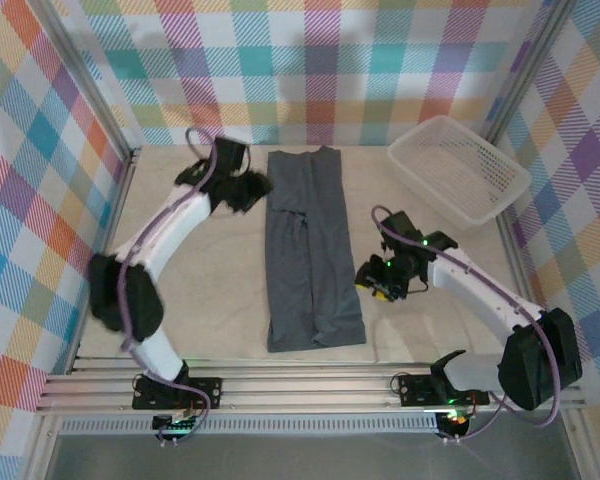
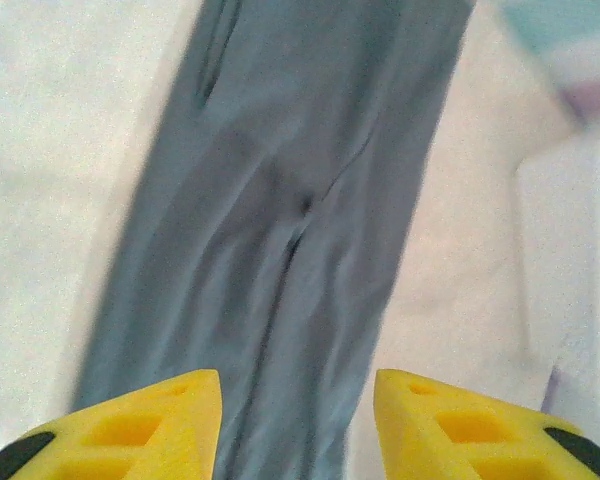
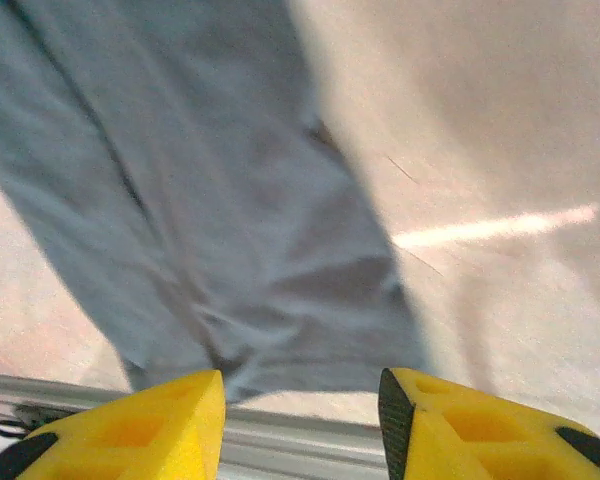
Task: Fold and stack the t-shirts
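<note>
down the middle of the counter (image 1: 215, 290) lies the t-shirt (image 1: 310, 260), folded into a long narrow strip that runs from the far side to the near edge. my left end effector (image 1: 246, 190) hovers just beside the t-shirt's far left corner, fingers spread, nothing between them. my right end effector (image 1: 372, 278) hangs just beside the t-shirt's right edge, towards its near end, likewise spread and empty. a white mesh basket (image 1: 460, 170) sits off the t-shirt's far right.
</note>
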`<state>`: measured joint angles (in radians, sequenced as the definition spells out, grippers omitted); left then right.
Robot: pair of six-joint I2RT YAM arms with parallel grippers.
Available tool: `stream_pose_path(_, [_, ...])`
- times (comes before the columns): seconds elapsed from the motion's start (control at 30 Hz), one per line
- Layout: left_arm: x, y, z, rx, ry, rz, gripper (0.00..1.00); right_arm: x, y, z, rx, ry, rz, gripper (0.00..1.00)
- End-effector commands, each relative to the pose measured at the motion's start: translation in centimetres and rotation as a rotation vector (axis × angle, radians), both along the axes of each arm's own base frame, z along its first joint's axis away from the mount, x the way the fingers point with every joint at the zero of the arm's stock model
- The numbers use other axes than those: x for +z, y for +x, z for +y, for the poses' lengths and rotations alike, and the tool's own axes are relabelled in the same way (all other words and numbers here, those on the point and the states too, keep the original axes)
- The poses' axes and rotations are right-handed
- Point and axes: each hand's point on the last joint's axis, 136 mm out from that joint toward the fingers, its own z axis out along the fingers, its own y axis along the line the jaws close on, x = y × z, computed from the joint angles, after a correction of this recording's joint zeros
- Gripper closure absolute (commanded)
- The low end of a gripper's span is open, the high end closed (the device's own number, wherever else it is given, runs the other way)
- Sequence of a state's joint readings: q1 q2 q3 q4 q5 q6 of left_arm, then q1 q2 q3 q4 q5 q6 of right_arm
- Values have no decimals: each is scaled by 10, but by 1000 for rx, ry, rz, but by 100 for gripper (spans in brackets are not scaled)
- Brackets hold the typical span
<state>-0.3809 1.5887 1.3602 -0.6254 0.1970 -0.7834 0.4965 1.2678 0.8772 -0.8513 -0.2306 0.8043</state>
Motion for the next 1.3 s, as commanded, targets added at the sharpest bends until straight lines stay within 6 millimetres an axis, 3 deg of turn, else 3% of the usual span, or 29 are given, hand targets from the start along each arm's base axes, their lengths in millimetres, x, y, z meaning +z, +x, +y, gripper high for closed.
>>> stream_pose_path(0.0, [-89, -132, -2, -187, 37, 358, 56, -27, -41, -7, 101, -15, 138, 54])
stream_pose_path(0.07, [-107, -184, -3, -236, 13, 427, 55, -41, -53, -8, 141, -31, 163, 53])
stream_pose_path(0.13, [-123, -221, -7, -260, -11, 462, 54, -50, -56, -4, 174, -27, 159, 53])
stream_pose_path(0.23, [-132, -239, -17, -277, -31, 438, 52, -62, -57, 3, 205, -26, 162, 52])
stream_pose_path(0.53, [-169, -241, -42, -345, 58, 451, 54, -89, -66, 20, 234, -44, 216, 55])
stream_pose_path(0.67, [-182, -237, -53, -362, 78, 453, 62, -90, -59, 27, 233, -37, 212, 58])
stream_pose_path(0.77, [-185, -232, -60, -371, 86, 446, 75, -92, -56, 33, 230, -25, 216, 65])
stream_pose_path(0.87, [-183, -230, -62, -375, 103, 439, 89, -90, -54, 38, 224, -14, 216, 75])
stream_pose_path(1.0, [-176, -234, -54, -364, 118, 431, 100, -78, -56, 38, 214, -2, 207, 94])
stream_pose_path(1.13, [-165, -239, -43, -344, 116, 409, 100, -66, -64, 37, 207, 23, 216, 100])
stream_pose_path(1.27, [-152, -243, -40, -329, 76, 388, 100, -53, -73, 37, 196, 59, 232, 100])
